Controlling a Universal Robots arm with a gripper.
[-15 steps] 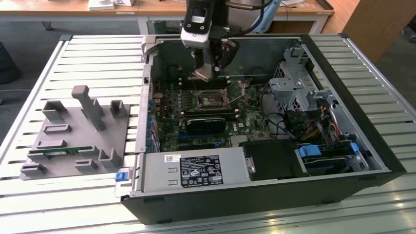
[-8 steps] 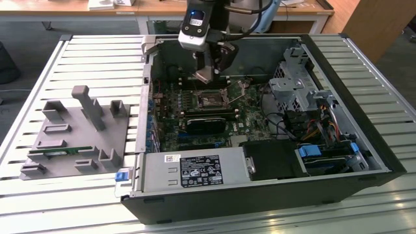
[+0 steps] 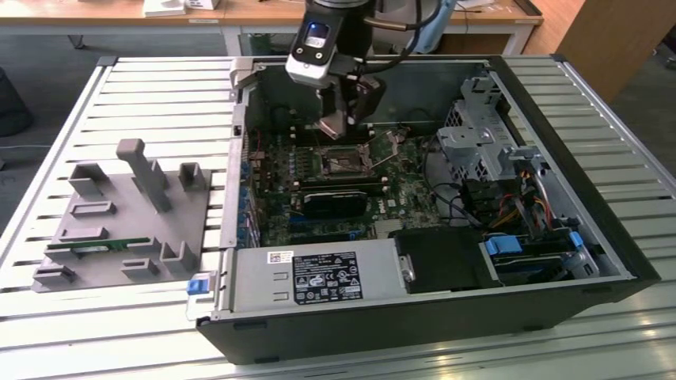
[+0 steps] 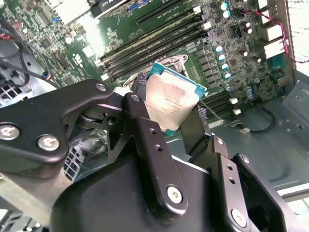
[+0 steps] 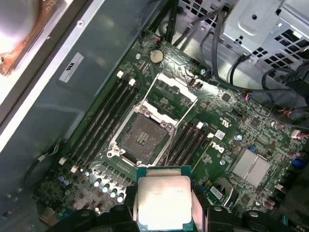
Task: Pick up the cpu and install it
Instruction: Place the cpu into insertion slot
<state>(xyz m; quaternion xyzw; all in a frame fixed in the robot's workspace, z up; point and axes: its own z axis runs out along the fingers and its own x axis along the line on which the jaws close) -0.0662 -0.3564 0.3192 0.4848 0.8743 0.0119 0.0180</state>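
Observation:
The cpu (image 4: pixel 171 99), a flat square chip with a shiny silver top and a thin teal edge, hangs tilted between my black fingers (image 4: pixel 141 121). My gripper (image 4: pixel 169 113) is shut on the cpu by two opposite edges. In the first wrist view the cpu (image 5: pixel 161 200) sits just short of the open motherboard socket (image 5: pixel 143 137), whose bare contact field shows. In the exterior view my gripper (image 3: pixel 343 123) hovers inside the open computer case, a little above and behind the socket (image 3: pixel 343 161).
The socket's metal load frame (image 5: pixel 176 87) is swung open. Memory slots (image 5: pixel 99 123) flank the socket on both sides. A drive cage (image 3: pixel 480 134), cables (image 3: pixel 507 210) and a power supply (image 3: pixel 317 277) crowd the case. A grey fixture (image 3: pixel 116 226) holding a green memory stick (image 3: pixel 90 248) lies on the exterior view's left.

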